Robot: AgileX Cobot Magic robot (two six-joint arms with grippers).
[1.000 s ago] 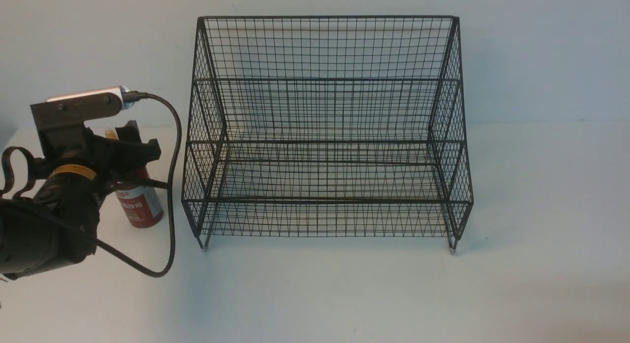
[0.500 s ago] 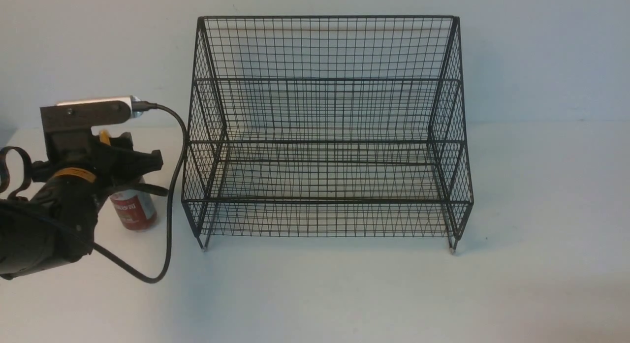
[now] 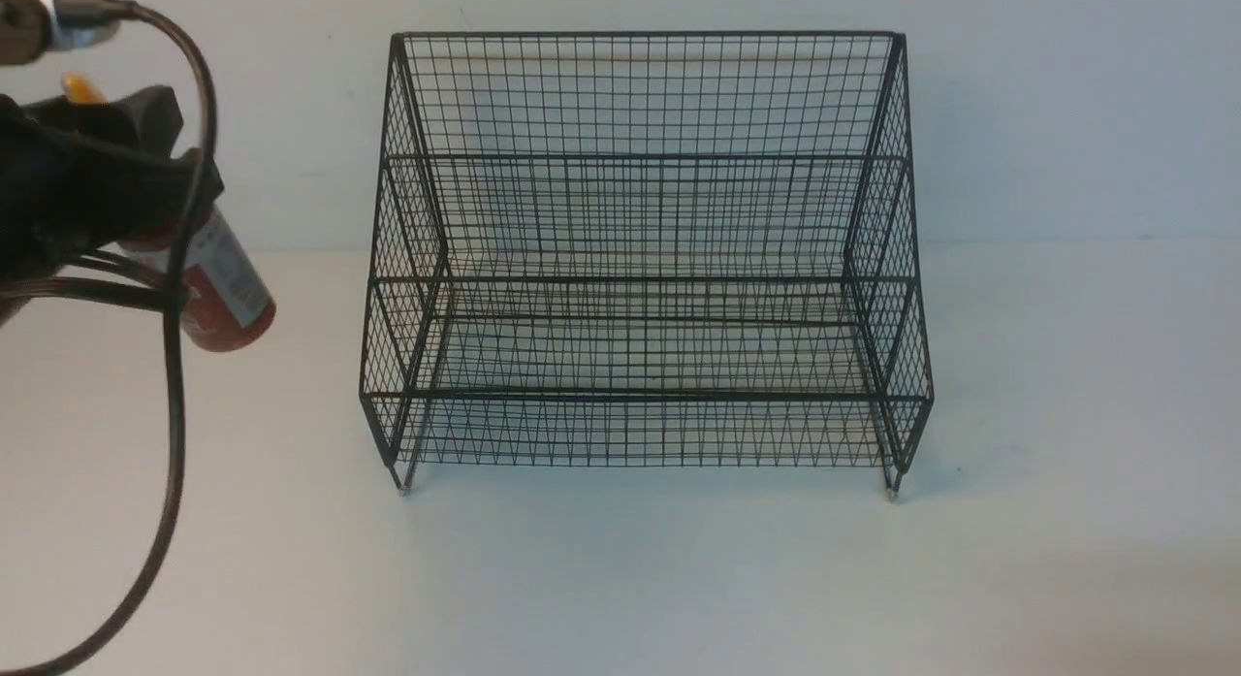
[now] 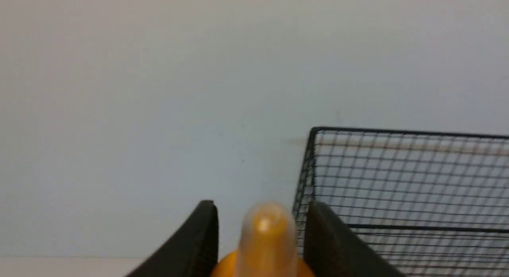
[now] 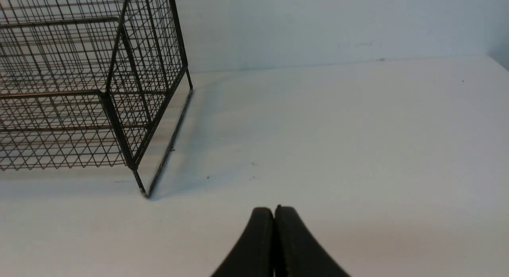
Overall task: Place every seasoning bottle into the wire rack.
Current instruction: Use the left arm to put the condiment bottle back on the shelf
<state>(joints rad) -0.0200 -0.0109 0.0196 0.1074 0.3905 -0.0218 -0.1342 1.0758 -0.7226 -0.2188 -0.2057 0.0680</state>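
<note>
My left gripper is shut on the seasoning bottle and holds it tilted in the air, well above the table, left of the wire rack. The bottle's yellow nozzle cap shows between the two black fingers in the left wrist view, with the rack's top corner beyond. The rack's tiers hold nothing. My right gripper is shut and empty, low over the table to the right of the rack; it does not show in the front view.
A black cable hangs in a loop from the left wrist. A pale wall stands close behind the rack. The white table runs in front of the rack and to its right.
My left gripper has lifted the bottle off the table, up and to the left, and the bottle now hangs tilted. The rack has not moved.
</note>
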